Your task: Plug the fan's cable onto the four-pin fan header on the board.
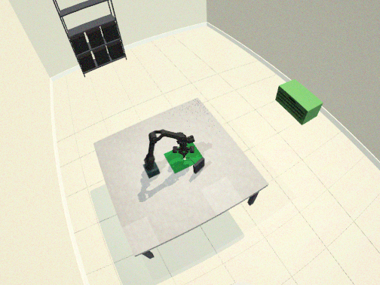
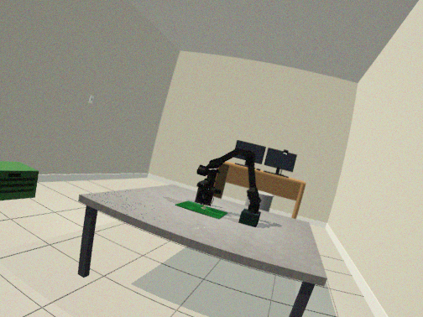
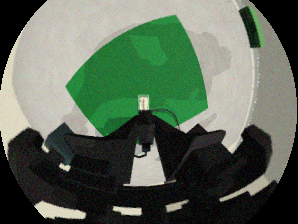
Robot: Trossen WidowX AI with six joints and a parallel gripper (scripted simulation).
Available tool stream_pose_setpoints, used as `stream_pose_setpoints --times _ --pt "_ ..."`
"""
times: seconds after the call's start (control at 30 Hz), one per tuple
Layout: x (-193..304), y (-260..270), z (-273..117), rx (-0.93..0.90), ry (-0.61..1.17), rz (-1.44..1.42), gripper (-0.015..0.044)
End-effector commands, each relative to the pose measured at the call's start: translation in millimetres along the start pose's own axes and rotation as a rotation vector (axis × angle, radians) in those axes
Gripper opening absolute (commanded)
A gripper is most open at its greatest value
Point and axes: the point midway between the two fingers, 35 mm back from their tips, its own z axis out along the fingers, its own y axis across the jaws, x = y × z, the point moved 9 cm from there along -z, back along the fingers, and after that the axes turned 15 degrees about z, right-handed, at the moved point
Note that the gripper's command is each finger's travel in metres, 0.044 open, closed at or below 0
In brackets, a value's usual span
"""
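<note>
The green board [image 1: 174, 165] [image 2: 216, 213] [image 3: 165, 75] lies flat on the table. The small white fan header [image 1: 185, 158] [image 2: 204, 207] [image 3: 145, 103] stands on it, its opening and pins showing in the wrist view. My gripper [image 1: 184, 155] [image 3: 145, 117] is shut on the black cable plug [image 3: 146, 131], above the board. In the wrist view the plug lies just below the header's near edge, and the header's opening is uncovered. The height between them cannot be told. The thin cable [image 3: 173, 114] curves off to the right. The black fan [image 1: 198, 165] stands at the board's edge.
The grey table [image 1: 158, 211] [image 2: 252, 247] carries the arm's base [image 1: 151, 170] [image 2: 249, 218], beside the board. The fan stands close to the gripper. A green cabinet [image 1: 301, 99] [image 2: 17, 180], a dark shelf [image 1: 92, 32] and a desk with monitors [image 2: 264, 180] stand away from the table.
</note>
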Motion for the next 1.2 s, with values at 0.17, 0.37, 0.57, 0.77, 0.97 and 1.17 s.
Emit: stream_pose_setpoints --times 0.17,0.37,0.57,0.77,0.97,1.17 --pt "-5.2 3.0 -1.9 -0.002 -0.005 -0.02 0.0" --pt "-7.4 3.3 -1.9 -0.002 -0.005 -0.016 0.0" --pt "-7.4 3.3 -1.9 -0.002 -0.005 -0.016 0.0" --pt "-7.9 3.7 20.1 -0.003 -0.005 -0.008 0.0" --pt "-7.9 3.7 20.1 -0.003 -0.005 -0.008 0.0" --pt "-7.9 3.7 20.2 -0.003 -0.005 -0.008 0.0"
